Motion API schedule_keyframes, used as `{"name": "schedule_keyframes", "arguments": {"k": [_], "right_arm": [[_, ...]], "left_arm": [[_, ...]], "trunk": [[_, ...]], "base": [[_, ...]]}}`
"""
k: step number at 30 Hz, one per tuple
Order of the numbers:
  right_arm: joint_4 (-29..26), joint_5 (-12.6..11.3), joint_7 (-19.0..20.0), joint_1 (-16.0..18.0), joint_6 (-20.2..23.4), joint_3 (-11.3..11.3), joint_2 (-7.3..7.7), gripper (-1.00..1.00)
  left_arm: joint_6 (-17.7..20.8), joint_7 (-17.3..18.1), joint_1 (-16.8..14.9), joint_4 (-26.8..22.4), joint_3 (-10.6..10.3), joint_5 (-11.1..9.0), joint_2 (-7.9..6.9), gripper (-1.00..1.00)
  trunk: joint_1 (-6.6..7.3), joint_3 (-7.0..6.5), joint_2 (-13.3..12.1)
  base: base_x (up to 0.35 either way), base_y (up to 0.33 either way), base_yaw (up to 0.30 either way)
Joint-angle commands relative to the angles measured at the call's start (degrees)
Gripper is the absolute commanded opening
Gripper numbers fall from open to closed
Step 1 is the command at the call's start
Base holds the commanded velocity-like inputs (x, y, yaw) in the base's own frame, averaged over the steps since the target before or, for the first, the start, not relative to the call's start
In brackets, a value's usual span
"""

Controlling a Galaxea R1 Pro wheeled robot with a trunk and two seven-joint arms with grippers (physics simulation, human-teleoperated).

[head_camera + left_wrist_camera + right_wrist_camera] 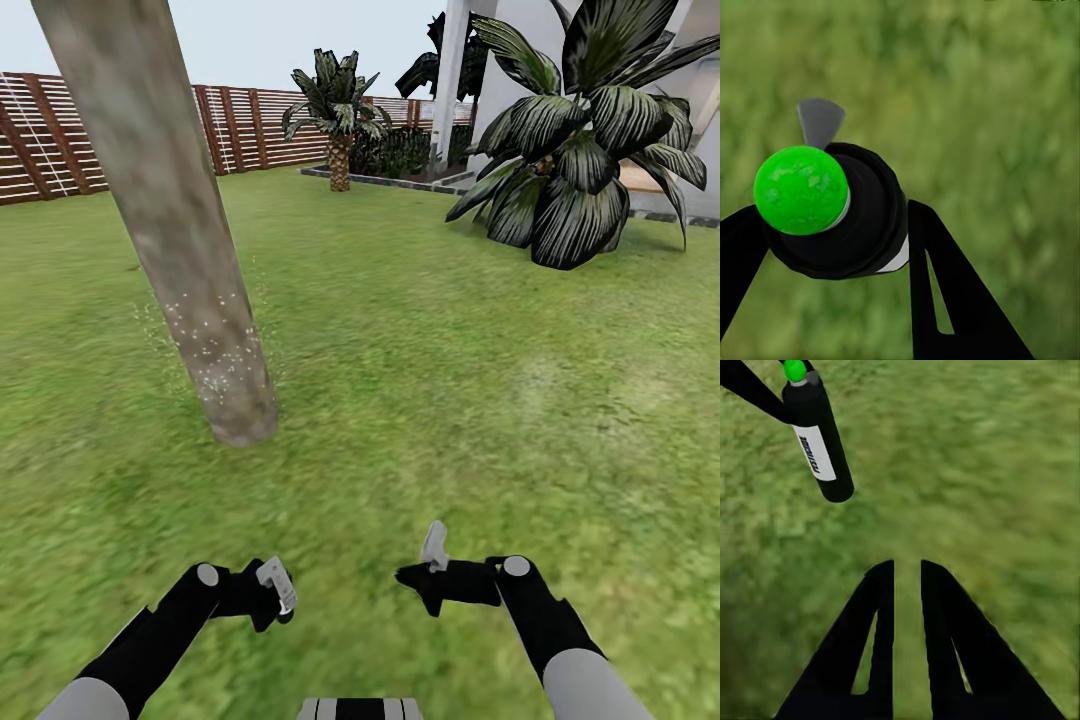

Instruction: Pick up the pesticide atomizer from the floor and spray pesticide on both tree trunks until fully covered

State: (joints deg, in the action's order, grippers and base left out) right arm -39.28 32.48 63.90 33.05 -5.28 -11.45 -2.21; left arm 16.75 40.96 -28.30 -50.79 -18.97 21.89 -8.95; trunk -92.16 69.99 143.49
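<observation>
While my left gripper (832, 247) clamps the pesticide atomizer (832, 214), right gripper (907, 577) nearly closed, empty, I should aim higher up the speckled tree trunk (170, 220)

The tree trunk (170, 220) at ten o'clock is pale grey-tan, mottled, flecked white low down; the lawn (420, 380) is blurry green; the pesticide atomizer (844, 214) is black with a bright green cap and white label; the fence (250, 125) is brown-slatted.
</observation>
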Motion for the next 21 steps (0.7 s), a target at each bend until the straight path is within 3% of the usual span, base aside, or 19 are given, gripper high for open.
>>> {"name": "schedule_keyframes", "arguments": {"k": [1, 3, 5, 12, 14, 16, 21], "right_arm": [[-0.1, 0.0, 0.0, 0.0, 0.0, 1.6, -0.01, -1.0], [-0.3, 0.0, 0.0, 0.0, 0.0, 6.2, -0.06, -1.0], [-0.4, -0.1, 0.0, 0.6, 0.1, 8.1, -0.07, -1.0], [-0.3, -0.2, -0.2, 3.3, 0.3, 8.6, -0.15, -1.0], [-0.3, -0.2, -0.2, 3.8, 0.4, 8.6, -0.71, -1.0], [-0.4, -0.3, -0.2, 5.0, 4.2, 8.6, -1.44, -1.0], [-0.4, -0.3, -0.2, 5.5, 4.7, 8.6, -2.14, -1.0]], "left_arm": [[0.0, 0.0, 0.0, 0.0, -0.4, 0.3, 0.04, -1.0], [0.1, 0.0, -0.1, -0.1, -2.1, 2.1, 0.27, -1.0], [0.1, 0.1, -0.1, 0.0, -2.8, 3.3, 0.85, -1.0], [0.4, 0.1, -0.8, 0.8, -3.0, 3.6, 2.72, -1.0], [0.6, 0.1, -1.0, 0.9, -3.0, 3.7, 3.97, -1.0], [0.7, 0.1, -1.8, 1.0, -3.0, 3.6, 4.82, -1.0], [0.7, 0.1, -1.8, 1.0, -3.0, 3.6, 5.56, -1.0]], "trunk": [[0.0, 0.0, 0.0], [0.0, 0.0, 0.0], [0.0, 0.0, 0.0], [0.0, 0.0, 0.0], [0.0, 0.0, 0.0], [0.0, 0.0, 0.0], [0.0, 0.0, 0.0]], "base": [[0.0, 0.0, 0.0], [0.0, 0.0, 0.0], [0.0, 0.0, 0.0], [0.0, 0.0, 0.0], [0.0, 0.0, 0.0], [0.0, 0.0, 0.0], [0.0, 0.0, 0.0]]}}
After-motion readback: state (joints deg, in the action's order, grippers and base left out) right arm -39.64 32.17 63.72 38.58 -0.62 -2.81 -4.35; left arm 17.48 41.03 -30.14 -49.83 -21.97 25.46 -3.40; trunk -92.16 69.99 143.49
